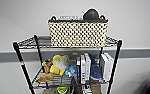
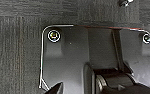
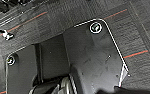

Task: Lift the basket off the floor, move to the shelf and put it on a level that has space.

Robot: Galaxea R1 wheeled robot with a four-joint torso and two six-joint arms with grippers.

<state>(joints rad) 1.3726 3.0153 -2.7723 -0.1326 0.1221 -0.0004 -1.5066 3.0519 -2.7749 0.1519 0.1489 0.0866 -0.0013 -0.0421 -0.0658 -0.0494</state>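
Observation:
In the head view the cream woven basket (image 1: pixel 77 33) with its dark rim and two small loop handles stands upright on the uppermost wire level (image 1: pixel 28 42) of the black shelf (image 1: pixel 115 65). It spans most of the tier's width. A dark rounded thing (image 1: pixel 91 14) rises above its rim at the back right. No gripper touches the basket. Both wrist views look down on the dark carpet floor (image 2: pixel 16 50) (image 3: pixel 141 30) past the robot's own dark plate.
The tier below holds soft toys (image 1: pixel 57 66) on the left and upright books (image 1: pixel 84 68) and white boxes (image 1: pixel 106 66) on the right. A pale wall with a grey rail (image 1: pixel 138 53) stands behind the rack. A small caster (image 2: pixel 124 2) rests on the carpet.

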